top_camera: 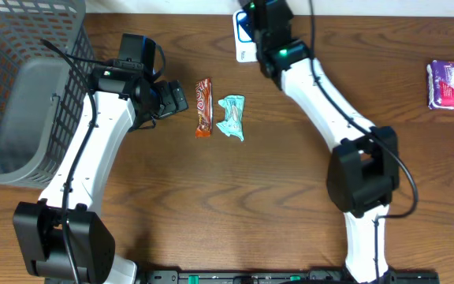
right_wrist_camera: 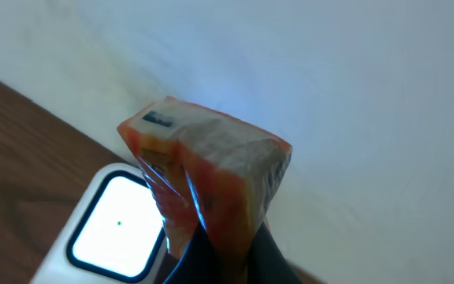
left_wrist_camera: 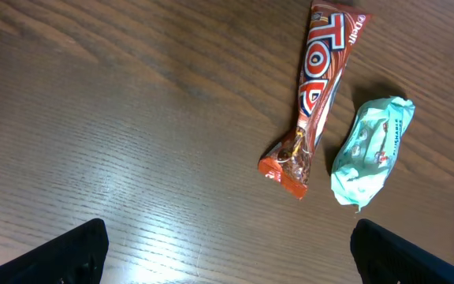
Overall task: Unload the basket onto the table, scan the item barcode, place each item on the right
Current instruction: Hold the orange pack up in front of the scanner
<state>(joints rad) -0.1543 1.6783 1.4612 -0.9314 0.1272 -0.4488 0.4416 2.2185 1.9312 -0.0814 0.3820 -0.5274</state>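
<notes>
Jaws: R gripper (right_wrist_camera: 215,256) clamped on lower edge of orange packet (right_wrist_camera: 203,166), pkt upright above jaws, just over lit scanner (right_wrist_camera: 113,225). L gripper (left_wrist_camera: 227,252) jaws wide apart, empty, near choc bar (left_wrist_camera: 314,95) and teal packet (left_wrist_camera: 373,146).

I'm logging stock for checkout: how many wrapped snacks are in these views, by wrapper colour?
Red-brown bar: 1
Teal packet: 1
Purple-and-white packet: 1
Orange packet: 1
Total: 4
</notes>
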